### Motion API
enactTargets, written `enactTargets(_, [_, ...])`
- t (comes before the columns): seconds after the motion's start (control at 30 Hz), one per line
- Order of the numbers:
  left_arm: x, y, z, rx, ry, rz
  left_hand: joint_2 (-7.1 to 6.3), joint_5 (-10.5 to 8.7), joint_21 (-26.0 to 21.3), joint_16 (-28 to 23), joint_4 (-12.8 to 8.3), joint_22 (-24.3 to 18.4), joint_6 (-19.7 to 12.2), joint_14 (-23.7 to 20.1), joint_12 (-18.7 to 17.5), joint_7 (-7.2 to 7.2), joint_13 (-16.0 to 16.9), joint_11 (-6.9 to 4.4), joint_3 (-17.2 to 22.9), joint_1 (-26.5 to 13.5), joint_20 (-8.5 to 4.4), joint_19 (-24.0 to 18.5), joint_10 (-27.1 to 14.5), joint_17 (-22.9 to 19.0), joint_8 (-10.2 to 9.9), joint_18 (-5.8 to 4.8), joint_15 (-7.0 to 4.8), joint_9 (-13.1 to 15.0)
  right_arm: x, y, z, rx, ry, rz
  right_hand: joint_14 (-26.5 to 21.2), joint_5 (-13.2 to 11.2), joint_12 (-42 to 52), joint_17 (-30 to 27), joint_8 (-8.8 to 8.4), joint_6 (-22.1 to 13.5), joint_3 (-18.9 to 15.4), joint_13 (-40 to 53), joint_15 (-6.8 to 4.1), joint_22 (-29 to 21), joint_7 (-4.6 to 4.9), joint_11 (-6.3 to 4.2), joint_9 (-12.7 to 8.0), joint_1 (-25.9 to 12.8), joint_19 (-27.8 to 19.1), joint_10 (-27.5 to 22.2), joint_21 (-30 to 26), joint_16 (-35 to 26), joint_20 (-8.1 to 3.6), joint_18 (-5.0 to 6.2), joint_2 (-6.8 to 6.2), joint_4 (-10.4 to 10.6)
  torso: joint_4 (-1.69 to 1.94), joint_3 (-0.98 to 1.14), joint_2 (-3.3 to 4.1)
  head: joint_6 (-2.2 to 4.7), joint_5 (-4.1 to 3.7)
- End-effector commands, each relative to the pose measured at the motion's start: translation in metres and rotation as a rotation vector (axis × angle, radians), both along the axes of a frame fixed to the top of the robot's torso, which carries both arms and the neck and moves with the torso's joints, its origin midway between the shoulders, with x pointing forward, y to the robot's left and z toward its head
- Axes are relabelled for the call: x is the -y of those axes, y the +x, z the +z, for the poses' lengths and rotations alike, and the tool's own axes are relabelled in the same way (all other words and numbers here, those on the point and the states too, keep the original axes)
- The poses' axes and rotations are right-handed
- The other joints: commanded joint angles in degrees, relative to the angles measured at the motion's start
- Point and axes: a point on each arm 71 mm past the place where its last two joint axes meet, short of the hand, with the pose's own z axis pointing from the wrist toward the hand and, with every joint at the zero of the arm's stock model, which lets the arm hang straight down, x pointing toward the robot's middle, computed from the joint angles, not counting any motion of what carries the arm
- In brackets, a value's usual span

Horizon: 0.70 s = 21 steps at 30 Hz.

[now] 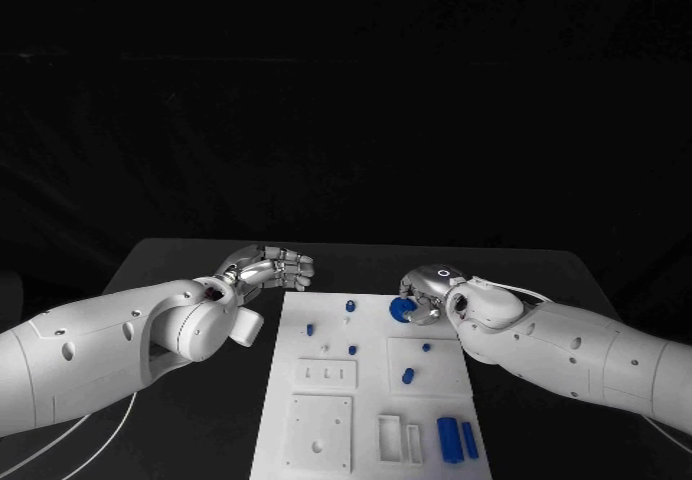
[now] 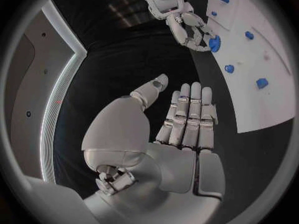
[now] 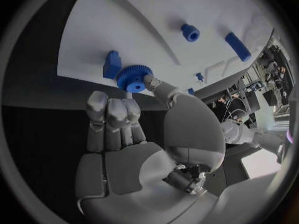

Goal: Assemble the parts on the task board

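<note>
Blue and toothed, the gear point(image 1: 401, 309) sat at the board's point(image 1: 325, 345) far right edge, pinched between my right hand's point(image 1: 427, 300) thumb and a fingertip; in the right wrist view the gear point(image 3: 131, 78) showed its centre hole, with the other fingers point(image 3: 112, 115) curled beside it. I judged that grip kept the hole clear so the gear could be lowered onto a peg. A small blue block point(image 3: 112, 64) stood on the board just beside the gear, and a blue post point(image 1: 351, 303) rose near the far edge, possibly the gear's seat, though I could not tell. Further down the board lay small blue studs point(image 1: 408, 376), and two blue cylinders point(image 1: 457, 439) side by side at the near right corner, well apart from the gear. My left hand point(image 1: 271, 268) waited off the board's far left corner over the black table point(image 1: 173, 255), holding nothing, its fingers point(image 2: 190, 115) stretched flat and together, the thumb set apart; I took it to be parked clear of the work. Assembly looked barely begun.
</note>
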Motion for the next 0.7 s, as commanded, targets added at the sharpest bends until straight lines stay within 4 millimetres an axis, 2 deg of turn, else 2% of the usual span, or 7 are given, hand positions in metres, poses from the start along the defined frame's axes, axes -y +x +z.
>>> enactTargets(0.03, [0.002, 0.0, 0.001, 0.007, -0.004, -0.016, 0.02, 0.34, 0.23, -0.29, -0.4, 1.2, -0.06, 0.32, -0.38, 0.29, -0.06, 0.17, 0.02, -0.39, 0.05, -0.38, 0.29, 0.1, -0.31, 1.18, 0.05, -0.08, -0.003, -0.004, 0.003, 0.071, 0.0, -0.001, -0.09, -0.22, 0.27, 0.11, 0.22, 3.76, 0.54, 0.09, -0.46, 1.1, 0.89, -0.1, 0.25, 0.28, 0.02, 0.54, 0.3, -0.3, -0.15, 4.88, 0.05, 0.05, -0.09, 0.02, -0.01, 0.22, 0.01])
enactTargets(0.37, [0.001, 0.0, 0.002, 0.009, -0.004, -0.013, 0.04, 0.36, 0.25, -0.3, -0.4, 1.2, -0.06, 0.33, -0.4, 0.29, -0.06, 0.17, 0.04, -0.39, 0.06, -0.38, 0.32, 0.11, -0.31, 1.18, 0.05, -0.08, -0.031, -0.021, 0.025, 0.187, 0.053, 0.097, 0.09, -0.32, 0.4, 0.37, 0.12, 4.14, 1.92, 0.26, -0.63, 1.05, 0.73, -0.27, 0.38, 0.63, 0.44, 1.22, 0.62, -0.27, -0.5, 4.88, -1.31, 1.1, -0.1, 0.05, -0.02, 0.55, 0.04])
enactTargets(0.7, [0.003, 0.0, 0.002, 0.009, -0.005, -0.017, 0.05, 0.36, 0.26, -0.3, -0.39, 1.2, -0.05, 0.34, -0.43, 0.29, -0.06, 0.17, 0.04, -0.41, 0.06, -0.37, 0.34, 0.13, -0.3, 1.18, 0.05, -0.08, -0.073, -0.036, 0.032, 0.227, 0.08, 0.19, 0.13, -0.26, 0.34, 0.48, 0.02, 4.26, 2.67, 0.27, -0.69, 1.02, 0.69, -0.32, 0.43, 0.99, 0.58, 1.39, 0.71, -0.33, -0.68, 4.88, -1.94, 1.7, 0.09, -0.01, 0.06, 0.84, 0.03])
